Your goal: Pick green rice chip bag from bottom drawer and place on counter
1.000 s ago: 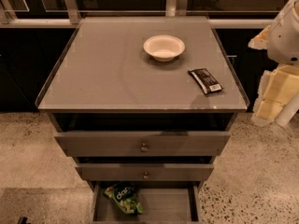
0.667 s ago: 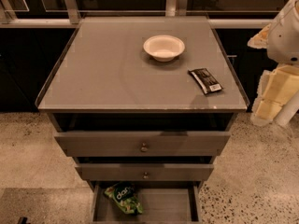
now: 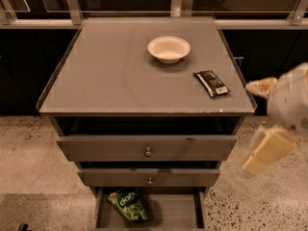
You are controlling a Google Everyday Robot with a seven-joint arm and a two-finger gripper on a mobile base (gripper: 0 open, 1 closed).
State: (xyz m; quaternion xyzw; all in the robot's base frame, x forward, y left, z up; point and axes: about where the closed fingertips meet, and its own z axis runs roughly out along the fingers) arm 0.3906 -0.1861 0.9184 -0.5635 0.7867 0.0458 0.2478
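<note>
Drawer cabinet in grey, seen from above and in front, standing on a speckled terrazzo floor (image 3: 29,153). Nearest the viewer, at the bottom edge of the view, the bottom drawer (image 3: 173,213) is pulled out, showing a flat grey interior. The green rice chip bag (image 3: 128,204) lies inside it, in the left half, close to the drawer's left wall. It is bright green and crinkled, with white lettering on a dark oval facing up. The right half of the drawer floor is bare.

Above it, the middle drawer (image 3: 192,177) is drawn out a little, with a small round metal knob (image 3: 149,180) at its centre. The top drawer (image 3: 96,148) is wider, sits slightly further back and has a knob of the same kind.

To the right of the cabinet, level with the top drawer and clear of it, is the gripper (image 3: 276,129). It appears as a white and cream shape against the floor, touching nothing. It is fully open, and it holds nothing that can be seen.

Further back lies the counter (image 3: 110,76), a large flat grey top with a thin raised rim. A small black flat wrapper (image 3: 211,83) rests near its right front corner. Beyond that, a white bowl (image 3: 168,48) stands upright, right of centre towards the back. Behind the counter runs a metal rail (image 3: 72,1) with dark glass panels.
</note>
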